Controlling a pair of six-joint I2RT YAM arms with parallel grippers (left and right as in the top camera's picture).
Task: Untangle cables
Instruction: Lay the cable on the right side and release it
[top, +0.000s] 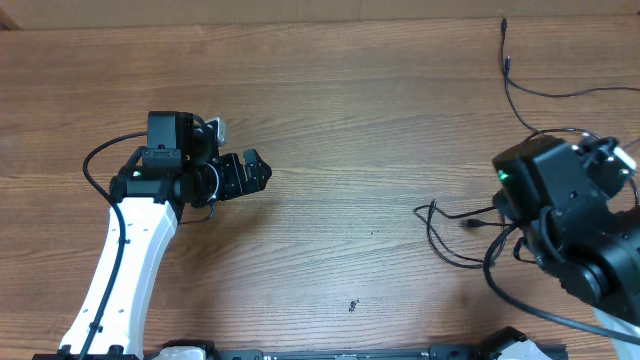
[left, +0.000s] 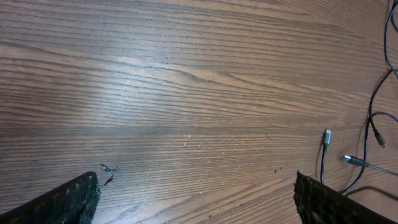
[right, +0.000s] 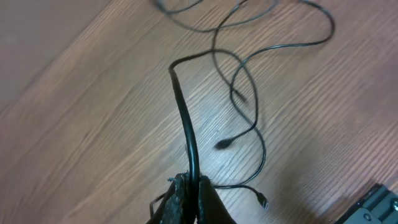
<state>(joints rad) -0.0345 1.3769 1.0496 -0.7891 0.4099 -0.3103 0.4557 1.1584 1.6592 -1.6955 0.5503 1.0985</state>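
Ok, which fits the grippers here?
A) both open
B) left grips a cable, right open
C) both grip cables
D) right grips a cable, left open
D: the right gripper is pinched shut on a black cable, while the left gripper stands wide open with nothing between its fingers.

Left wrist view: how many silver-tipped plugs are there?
2: one silver-tipped black cable plug right of centre; a second plug just lower right of it, tip pointing left. Others may be hidden.

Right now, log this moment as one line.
left gripper: open, empty, above wooden table | right gripper: shut on black cable | loose cables: looped on table beside held one
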